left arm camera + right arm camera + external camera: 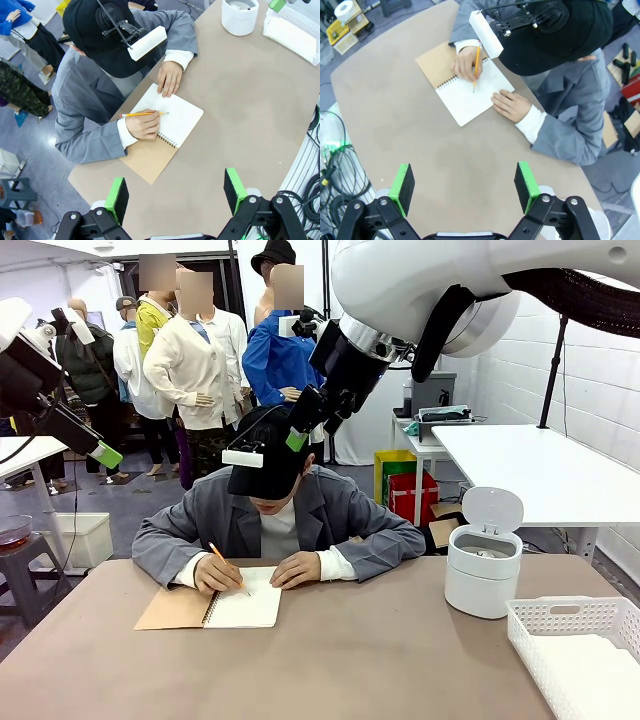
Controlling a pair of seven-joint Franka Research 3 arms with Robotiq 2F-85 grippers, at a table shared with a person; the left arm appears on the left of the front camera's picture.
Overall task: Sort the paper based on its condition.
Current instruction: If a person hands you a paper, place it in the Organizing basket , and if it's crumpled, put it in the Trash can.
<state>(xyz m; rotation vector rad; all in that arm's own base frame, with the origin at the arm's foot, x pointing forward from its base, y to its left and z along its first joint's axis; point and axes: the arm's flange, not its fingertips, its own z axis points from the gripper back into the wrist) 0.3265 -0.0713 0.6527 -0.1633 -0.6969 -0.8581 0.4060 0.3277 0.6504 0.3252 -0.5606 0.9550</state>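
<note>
A flat white layer (598,680) lies inside the white mesh basket (560,618) at the table's right front; it looks like smooth paper, though I cannot tell for sure. My left gripper (176,195) hangs open and empty high above the table's left side, over bare tabletop near the notebook (167,122). Open and empty too, my right gripper (464,186) is held high above the table's middle. In the front view it (318,420) is raised in front of the person's head, and the left gripper (100,452) hovers at the far left.
A person sits at the far side, writing with a pencil (224,560) in a spiral notebook (215,608), the other hand resting on the page. A white bin (483,575) with its lid up stands at the right, behind the basket (295,25).
</note>
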